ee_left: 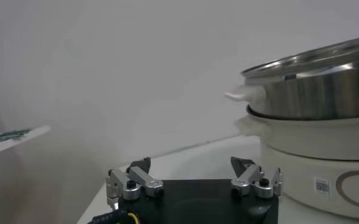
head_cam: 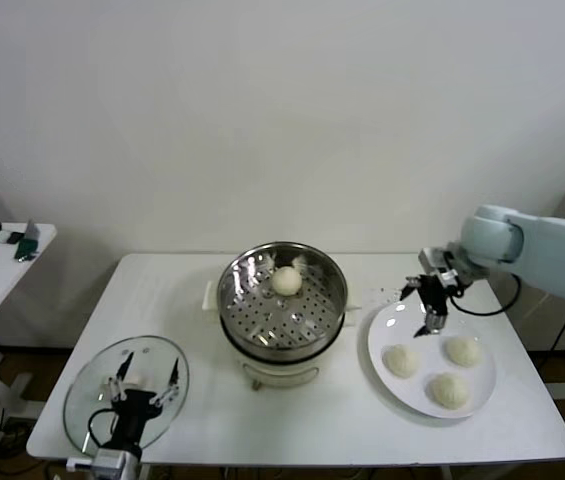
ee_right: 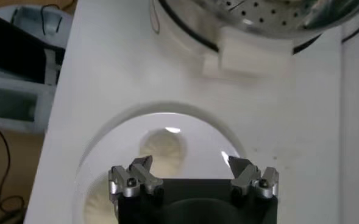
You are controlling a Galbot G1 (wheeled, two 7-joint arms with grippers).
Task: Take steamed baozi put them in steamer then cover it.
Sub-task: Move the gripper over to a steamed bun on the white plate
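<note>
The steel steamer stands mid-table on its cream pot base and holds one baozi at the back. Three more baozi lie on a white plate to the right. My right gripper is open and empty above the plate's far left part, near the steamer. In the right wrist view it hangs over the plate, with one baozi below it. My left gripper is open over the glass lid; in the left wrist view it faces the back wall, with the steamer off to the right.
The clear glass lid lies at the table's front left corner. A white side table with small items stands further left. The pot's white handle sticks out towards the plate. A wall closes off the back.
</note>
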